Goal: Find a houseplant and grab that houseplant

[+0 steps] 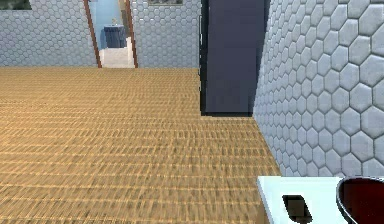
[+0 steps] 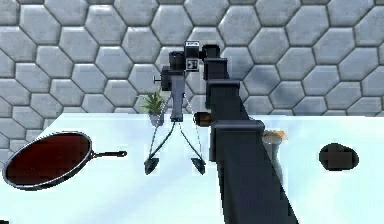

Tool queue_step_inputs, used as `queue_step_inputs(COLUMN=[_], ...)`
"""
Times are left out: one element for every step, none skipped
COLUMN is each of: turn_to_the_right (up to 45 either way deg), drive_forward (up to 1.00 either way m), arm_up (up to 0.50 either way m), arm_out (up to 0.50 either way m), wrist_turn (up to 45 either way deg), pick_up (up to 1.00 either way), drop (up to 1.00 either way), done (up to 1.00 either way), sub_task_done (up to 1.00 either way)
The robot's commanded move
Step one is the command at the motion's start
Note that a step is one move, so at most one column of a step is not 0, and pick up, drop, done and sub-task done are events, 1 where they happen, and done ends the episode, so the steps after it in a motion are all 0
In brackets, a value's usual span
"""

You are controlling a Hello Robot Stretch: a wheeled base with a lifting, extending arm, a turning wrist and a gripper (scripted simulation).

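plant: small, on the counter [image 2: 90,130] near the wall. plant [image 2: 155,105] sits right by the fingers [image 2: 197,160]
fingers: open, they've got nothing
handling: probably light with floppy leaves, so I'd grab the pot

No legible text, number, label or sign is present. The two white squares [image 2: 192,48] at the far end of the arm [image 2: 235,140] carry black marks that form no readable characters.

Grey hexagon tiles pattern the wall [image 2: 60,60]. The floor [image 1: 100,130] is tan with a woven ribbed pattern. The table [image 2: 120,202] is white, the frying pan [image 2: 48,160] dark red with a black handle, the houseplant [image 2: 154,104] green, the arm [image 2: 240,160] black.
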Motion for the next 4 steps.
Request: queue_step_inputs(turn_to_the_right=[0.0, 0.0, 0.0, 0.0], drive_forward=[0.00, 0.00, 0.00, 0.00], arm_up=[0.00, 0.00, 0.00, 0.00], arm_out=[0.00, 0.00, 0.00, 0.00], wrist_turn=[45.0, 45.0, 45.0, 21.0], pick_up=[0.00, 0.00, 0.00, 0.00], drop=[0.00, 0.00, 0.00, 0.00], done=[0.00, 0.00, 0.00, 0.00], sub_task_done=[0.00, 0.00, 0.00, 0.00])
